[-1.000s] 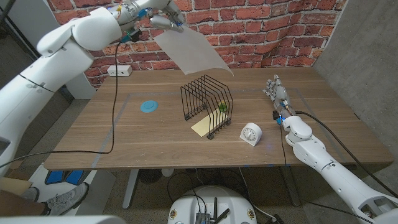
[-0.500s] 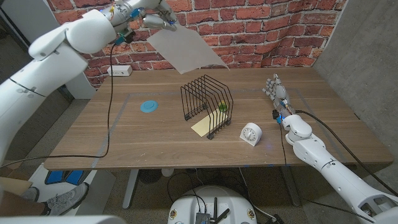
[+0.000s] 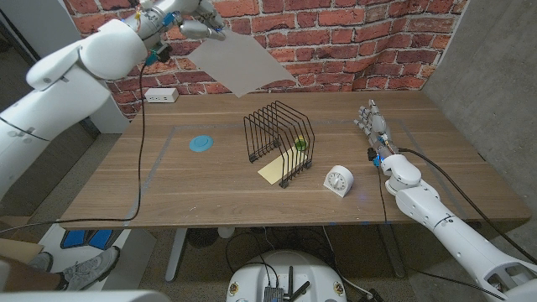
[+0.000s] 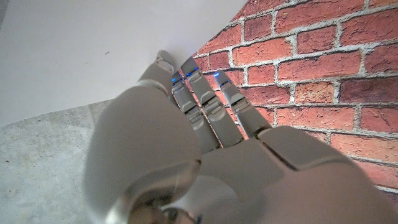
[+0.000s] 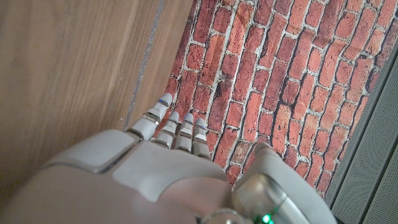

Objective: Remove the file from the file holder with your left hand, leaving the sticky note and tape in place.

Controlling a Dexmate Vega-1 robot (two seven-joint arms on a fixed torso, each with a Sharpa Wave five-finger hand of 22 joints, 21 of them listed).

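My left hand (image 3: pixel 195 18) is raised high at the back left, in front of the brick wall, and grips the corner of a pale grey file (image 3: pixel 243 64) that hangs in the air well above the table. In the left wrist view the fingers (image 4: pixel 193 93) lie against the file (image 4: pixel 74 50). The black wire file holder (image 3: pixel 278 139) stands mid-table with a yellow sticky note (image 3: pixel 275 170) lying in its front slots and a green tape roll (image 3: pixel 299 144) inside at its right. My right hand (image 3: pixel 373 124) stands at the table's right with fingers straight, holding nothing.
A white kitchen timer (image 3: pixel 338 179) sits just right of the holder near the front. A blue round disc (image 3: pixel 200 143) lies on the left half of the table. A white power socket box (image 3: pixel 160 95) and a black cable (image 3: pixel 143 134) are at the back left.
My left hand has carried the file further left and slightly up, away from the holder. The right hand, holder, sticky note and tape have not moved.
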